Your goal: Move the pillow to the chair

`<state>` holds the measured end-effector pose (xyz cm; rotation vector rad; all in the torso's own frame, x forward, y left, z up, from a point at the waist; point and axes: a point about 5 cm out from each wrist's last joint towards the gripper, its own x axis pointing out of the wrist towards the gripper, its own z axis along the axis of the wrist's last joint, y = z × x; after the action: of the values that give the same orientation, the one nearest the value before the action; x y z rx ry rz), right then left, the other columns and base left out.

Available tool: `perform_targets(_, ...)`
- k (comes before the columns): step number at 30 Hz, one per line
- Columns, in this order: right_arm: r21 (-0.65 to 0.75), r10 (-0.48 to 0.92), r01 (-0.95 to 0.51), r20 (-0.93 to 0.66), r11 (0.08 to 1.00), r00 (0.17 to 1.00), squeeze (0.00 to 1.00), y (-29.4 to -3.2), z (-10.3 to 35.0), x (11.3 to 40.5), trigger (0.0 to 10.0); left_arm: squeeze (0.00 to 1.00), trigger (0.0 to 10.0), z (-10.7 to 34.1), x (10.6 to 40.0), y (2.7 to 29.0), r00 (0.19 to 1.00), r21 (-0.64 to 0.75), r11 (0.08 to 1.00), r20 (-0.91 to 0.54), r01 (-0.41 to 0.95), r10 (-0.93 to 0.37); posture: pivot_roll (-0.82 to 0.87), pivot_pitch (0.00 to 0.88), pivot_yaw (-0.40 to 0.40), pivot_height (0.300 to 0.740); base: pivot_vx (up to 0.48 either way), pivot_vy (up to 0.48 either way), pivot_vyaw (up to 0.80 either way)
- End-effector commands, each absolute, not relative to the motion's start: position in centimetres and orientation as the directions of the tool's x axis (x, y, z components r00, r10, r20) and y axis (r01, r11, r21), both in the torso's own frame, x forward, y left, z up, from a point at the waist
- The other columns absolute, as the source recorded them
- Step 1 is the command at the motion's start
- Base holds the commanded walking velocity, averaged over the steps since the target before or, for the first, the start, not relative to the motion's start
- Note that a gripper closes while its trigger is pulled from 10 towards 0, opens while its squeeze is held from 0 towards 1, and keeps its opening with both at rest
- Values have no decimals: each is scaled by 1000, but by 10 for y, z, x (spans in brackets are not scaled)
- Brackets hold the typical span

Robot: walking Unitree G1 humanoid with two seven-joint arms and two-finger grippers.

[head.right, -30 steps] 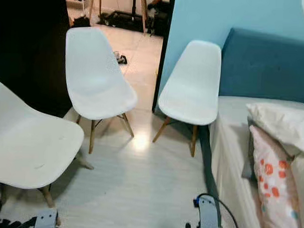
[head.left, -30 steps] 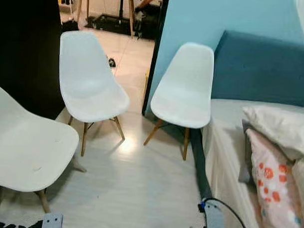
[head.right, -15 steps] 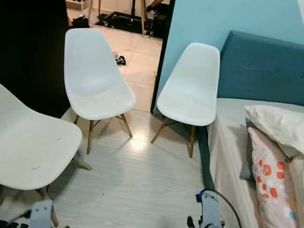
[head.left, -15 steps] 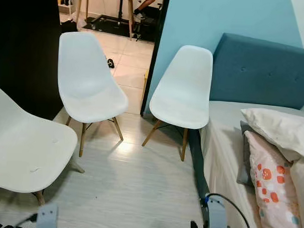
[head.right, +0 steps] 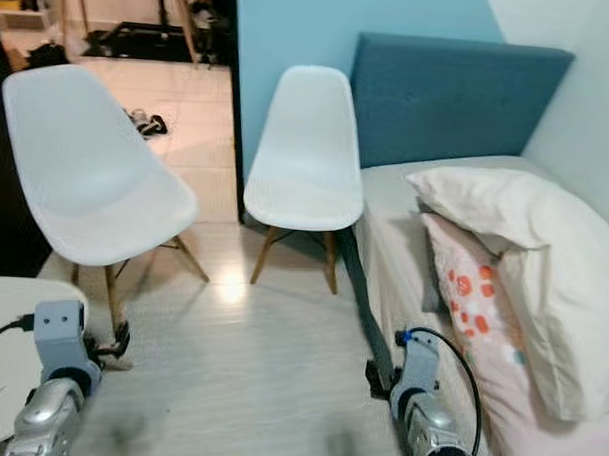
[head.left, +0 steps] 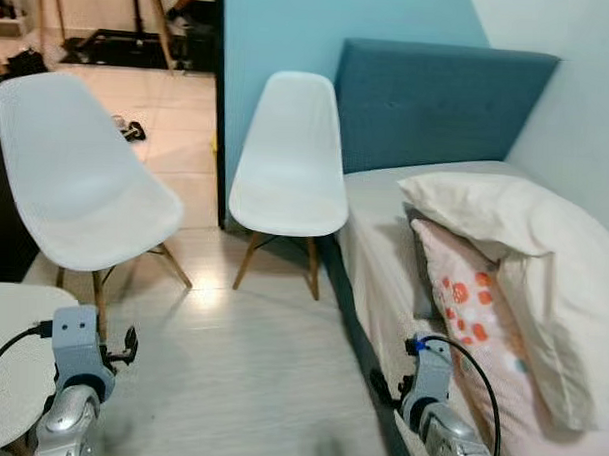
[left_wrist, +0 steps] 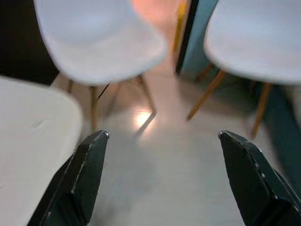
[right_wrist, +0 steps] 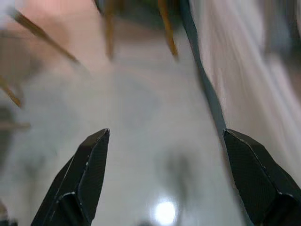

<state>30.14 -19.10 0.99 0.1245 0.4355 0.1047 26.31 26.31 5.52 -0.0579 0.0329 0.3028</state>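
Nothing is done yet: the pillow (head.left: 504, 240) lies on the bed (head.left: 380, 206) at two o'clock, the chair (head.left: 290, 157) at twelve is bare, and my left gripper (left_wrist: 162, 176) and right gripper (right_wrist: 164, 176) are both spread and hold nothing.

Bed and floor

The bed (head.left: 380, 206) carries a cream pillow (head.left: 514, 245) over a patterned one (head.left: 462, 299); white chairs (head.left: 287, 167) stand on the floor (head.left: 249, 376).

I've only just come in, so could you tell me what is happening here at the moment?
The robot stands between white chairs and a bed, handling nothing yet. Its left gripper and right gripper are both open and empty, held low over the floor. A large cream pillow and a patterned pillow lie on the bed. A free chair stands beside the bed's headboard.
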Motion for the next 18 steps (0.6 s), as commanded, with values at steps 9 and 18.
perform_targets(9,172,340,-330,-32,928,940,0,-142,105,362,10000,0,10000,123,270,233,949,-202,955,186,-218,256,17,0,-97,740,133,0,-260)
perform_targets(18,133,395,-405,98,905,914,0,-131,143,374,10000,0,10000,146,264,217,955,-229,962,216,-151,201,7,0,-116,740,390,0,-138)
